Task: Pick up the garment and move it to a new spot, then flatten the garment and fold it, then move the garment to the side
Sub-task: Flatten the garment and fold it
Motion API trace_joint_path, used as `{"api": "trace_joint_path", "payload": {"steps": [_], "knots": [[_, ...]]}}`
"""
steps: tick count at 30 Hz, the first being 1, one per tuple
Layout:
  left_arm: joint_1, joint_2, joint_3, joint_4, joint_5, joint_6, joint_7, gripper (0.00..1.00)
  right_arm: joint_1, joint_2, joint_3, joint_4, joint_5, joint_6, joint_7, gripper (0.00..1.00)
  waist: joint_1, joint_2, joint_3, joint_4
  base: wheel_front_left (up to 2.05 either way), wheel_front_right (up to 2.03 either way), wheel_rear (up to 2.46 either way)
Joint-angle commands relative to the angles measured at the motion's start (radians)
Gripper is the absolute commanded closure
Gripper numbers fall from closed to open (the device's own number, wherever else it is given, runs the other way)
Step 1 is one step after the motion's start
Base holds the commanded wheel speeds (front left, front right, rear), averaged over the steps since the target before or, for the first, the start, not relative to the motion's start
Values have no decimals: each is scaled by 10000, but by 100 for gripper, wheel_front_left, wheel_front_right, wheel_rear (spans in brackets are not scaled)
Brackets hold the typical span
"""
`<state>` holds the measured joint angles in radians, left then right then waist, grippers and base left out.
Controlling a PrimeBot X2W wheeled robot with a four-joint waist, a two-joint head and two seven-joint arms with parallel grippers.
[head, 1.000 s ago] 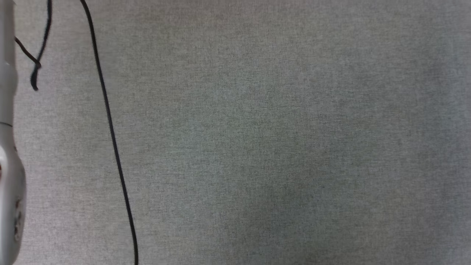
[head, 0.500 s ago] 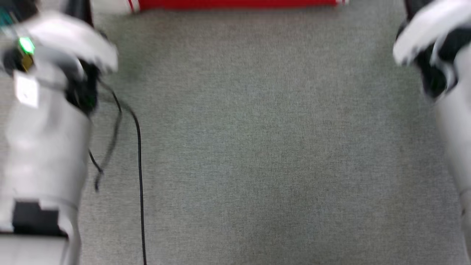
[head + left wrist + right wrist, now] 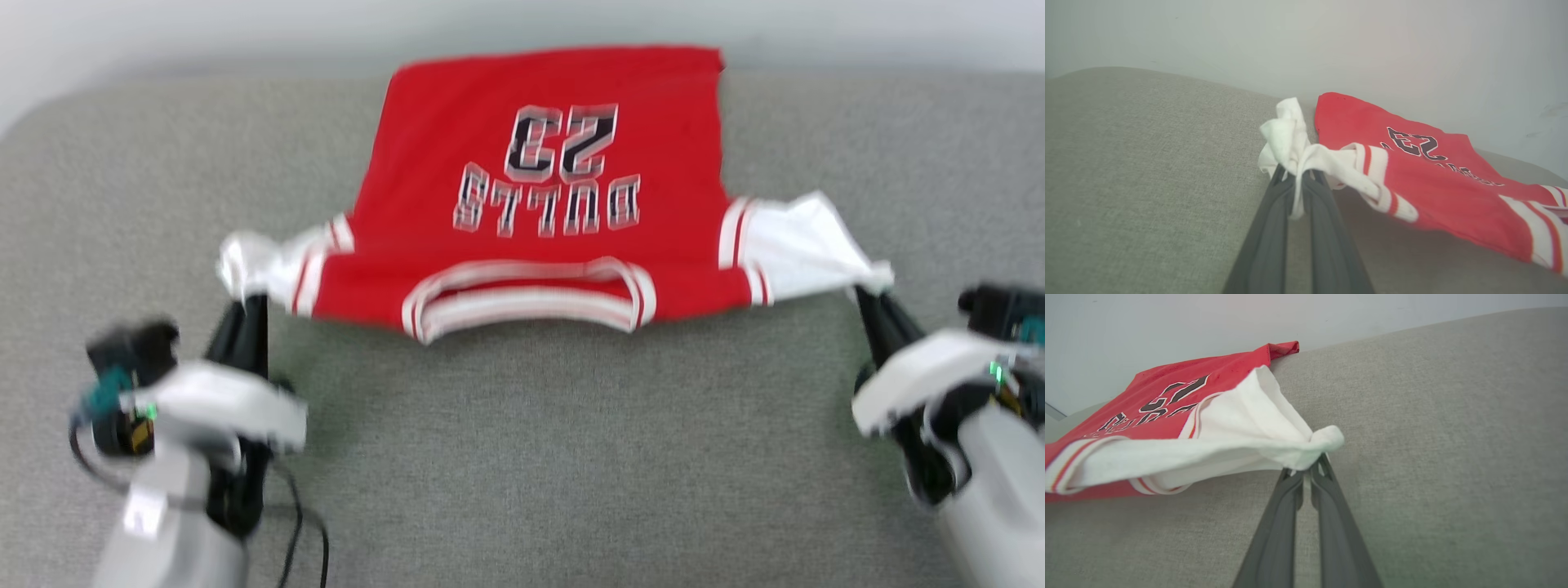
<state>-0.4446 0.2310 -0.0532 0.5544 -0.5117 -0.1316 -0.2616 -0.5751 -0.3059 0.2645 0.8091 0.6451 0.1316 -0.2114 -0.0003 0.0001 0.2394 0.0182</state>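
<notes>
The red garment [image 3: 547, 188], a jersey with black numerals 23, hangs stretched between my two grippers over the grey surface, collar toward me and hem at the far edge. My left gripper [image 3: 245, 298] is shut on its white left sleeve [image 3: 1290, 143]. The white right sleeve [image 3: 1274, 428] is pinched in my right gripper [image 3: 861, 290], which is shut. The near edge of the garment [image 3: 1433, 192] sags just above the surface. In the right wrist view the garment [image 3: 1159, 400] slopes down toward the far edge.
The grey fabric surface [image 3: 531, 457] spreads wide below and on both sides of the jersey. Its far edge meets a pale wall [image 3: 163, 33]. A black cable [image 3: 306, 531] trails by my left arm at the lower left.
The head camera has tilted up, so the picture shifted from bare grey surface to the jersey and both arms. Both grippers now show holding the sleeves.
</notes>
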Motion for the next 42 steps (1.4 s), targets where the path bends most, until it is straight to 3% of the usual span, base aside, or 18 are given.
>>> {"api": "trace_joint_path", "payload": {"steps": [1, 7, 14, 24, 25, 26, 27, 28, 35, 42], "knots": [[683, -79, 220, -337, 167, 21, -47, 100, 661, -214, -65, -221, 65, -19, -76, 100, 3, -1, -683, -37, 0, 0, 0], [2904, -390, 644, -1404, 705, 36, -48, 100, 2806, -294, -535, -1177, -102, -21, 65, 100, 3, -1, -1578, 15, 0, 0, 0], [4952, -607, 521, -2071, 911, 46, -48, 100, 5364, 142, -1661, -2474, -618, -19, 591, 100, 3, -1, -2509, 214, 0, 0, 0], [6187, -627, 288, -2694, 1075, 109, 10, 100, 7545, 1083, -3071, -4525, -1856, -19, 1783, 100, 3, -1, -2707, 405, 0, 0, 0], [6205, -612, 196, -2748, 1153, 106, 17, 100, 7623, 1162, -3158, -4751, -1980, -19, 1826, 89, 3, -1, -2682, 431, 0, 0, 0], [6182, -615, 112, -2795, 1193, 102, 28, 100, 7645, 1259, -3204, -4983, -2074, -18, 1879, 65, 3, -1, -2661, 455, 0, 0, 0], [6125, -628, 57, -2875, 1224, 98, 24, 100, 7645, 1323, -3219, -5223, -2194, -16, 1884, 28, 3, -1, -2642, 473, 0, 0, 0], [6054, -610, -5, -2947, 1287, 94, 19, 100, 7609, 1353, -3267, -5410, -2277, -16, 1851, 0, 3, -1, -2617, 500, 0, 0, 0], [5723, -669, -318, -3393, 1535, 122, -8, 100, 6602, 1233, -3516, -6331, -2365, -11, 1803, 0, 3, -1, -2318, 711, 0, 0, 0], [4920, -892, -619, -3976, 1849, 128, -37, 100, 3623, 648, -3899, -5192, -2270, -11, 3060, 0, 3, -1, -1030, 1144, 0, 0, 0]]}}
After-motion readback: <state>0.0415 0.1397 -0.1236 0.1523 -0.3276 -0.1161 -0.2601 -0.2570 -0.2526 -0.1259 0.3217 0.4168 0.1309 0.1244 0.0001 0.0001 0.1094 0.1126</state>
